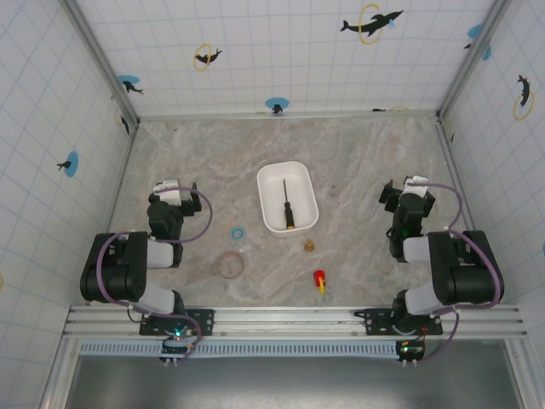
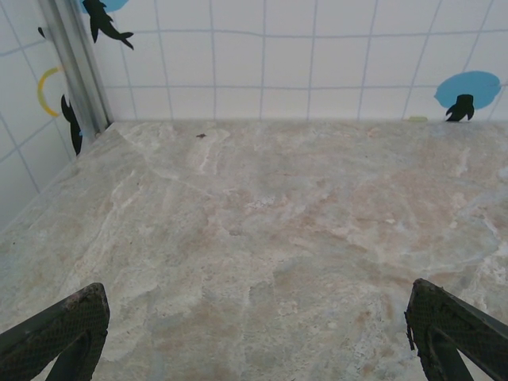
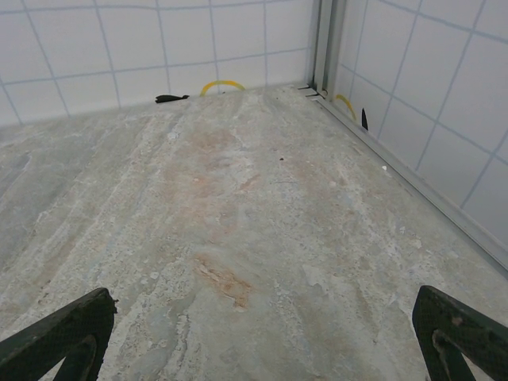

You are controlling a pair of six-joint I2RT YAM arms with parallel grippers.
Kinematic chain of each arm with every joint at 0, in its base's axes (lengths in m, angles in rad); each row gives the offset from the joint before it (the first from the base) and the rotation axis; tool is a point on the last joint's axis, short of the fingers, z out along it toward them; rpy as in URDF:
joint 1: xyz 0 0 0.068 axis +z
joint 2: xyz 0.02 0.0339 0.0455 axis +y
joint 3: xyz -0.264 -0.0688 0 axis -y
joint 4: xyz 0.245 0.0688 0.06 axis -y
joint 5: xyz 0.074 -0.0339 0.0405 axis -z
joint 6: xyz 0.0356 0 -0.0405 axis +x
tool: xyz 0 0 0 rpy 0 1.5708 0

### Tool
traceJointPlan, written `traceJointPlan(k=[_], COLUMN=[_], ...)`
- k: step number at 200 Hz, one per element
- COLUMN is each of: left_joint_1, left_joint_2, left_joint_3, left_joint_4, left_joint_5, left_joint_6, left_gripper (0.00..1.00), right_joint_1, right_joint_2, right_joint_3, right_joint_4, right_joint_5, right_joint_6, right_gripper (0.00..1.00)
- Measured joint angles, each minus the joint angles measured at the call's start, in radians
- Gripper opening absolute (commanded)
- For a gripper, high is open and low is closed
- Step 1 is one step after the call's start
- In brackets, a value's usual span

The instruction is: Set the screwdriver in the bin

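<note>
The screwdriver [image 1: 287, 205], a slim dark shaft with a black handle tipped orange-yellow, lies inside the white bin [image 1: 287, 198] at the table's centre, handle toward the near end. My left gripper [image 1: 176, 187] rests well left of the bin, open, with nothing between its dark fingertips [image 2: 63, 329]. To the right of the bin my right gripper [image 1: 407, 187] is also open and empty; its fingertips [image 3: 67, 333] frame bare marble. Both arms are folded back near their bases.
In front of the bin lie a small blue ring [image 1: 238, 232], a clear round disc [image 1: 229, 264], a small brown piece [image 1: 309, 246] and a stubby red-and-yellow object [image 1: 320, 280]. Tiled walls enclose the table on three sides.
</note>
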Motion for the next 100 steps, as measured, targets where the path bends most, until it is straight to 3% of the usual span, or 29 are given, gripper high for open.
traceJointPlan(k=[100], left_joint_1=[0.0], left_joint_2=[0.0], left_joint_3=[0.0], left_joint_4=[0.0], left_joint_5=[-0.004], left_joint_6=[0.0], left_gripper=[0.98], right_joint_1=[0.0], right_joint_2=[0.0], right_joint_3=[0.0], right_joint_4=[-0.005], right_joint_5=[0.001], right_joint_6=[0.0], right_gripper=[0.99])
